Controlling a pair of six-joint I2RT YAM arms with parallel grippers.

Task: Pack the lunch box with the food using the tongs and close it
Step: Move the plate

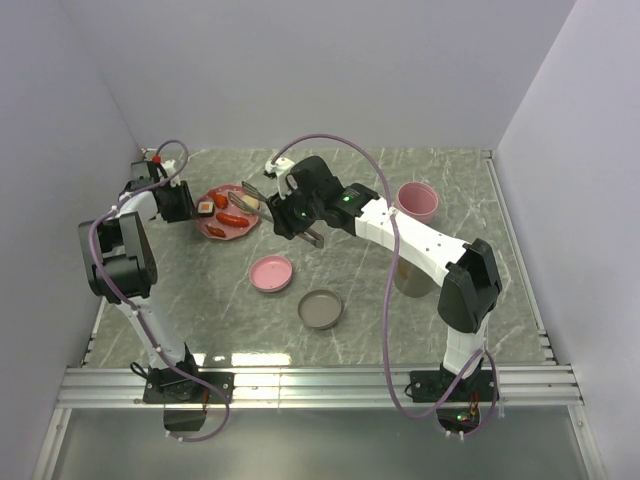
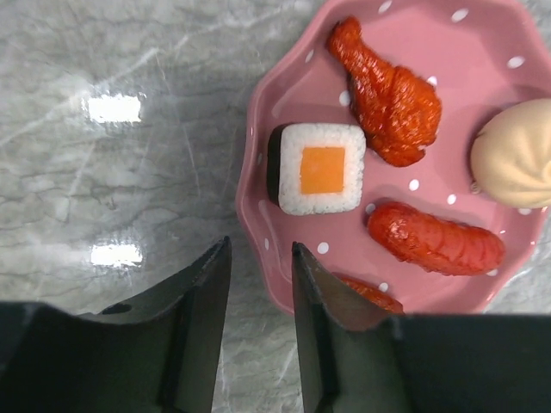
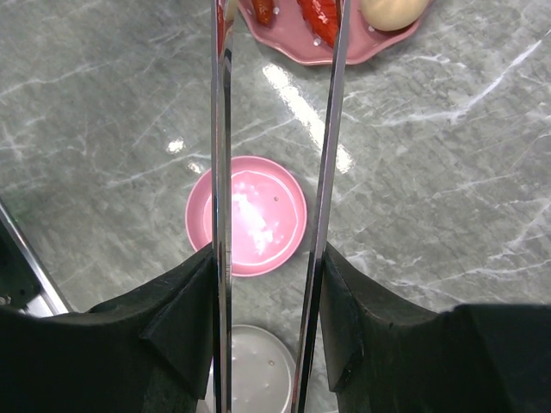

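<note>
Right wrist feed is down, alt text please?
The right gripper holds the silver tongs, their two arms reaching up toward the pink plate of food at the top edge. Below them on the marble table lie the pink lid and, lower, the grey lid.

Robot lab test cell, bare white walls (image 1: 330,70), marble-patterned tabletop (image 1: 500,270), aluminium rails (image 1: 320,385) at front

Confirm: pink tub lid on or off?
Off. The pink tub stands open-topped; the pink lid lies well apart from it.
</note>
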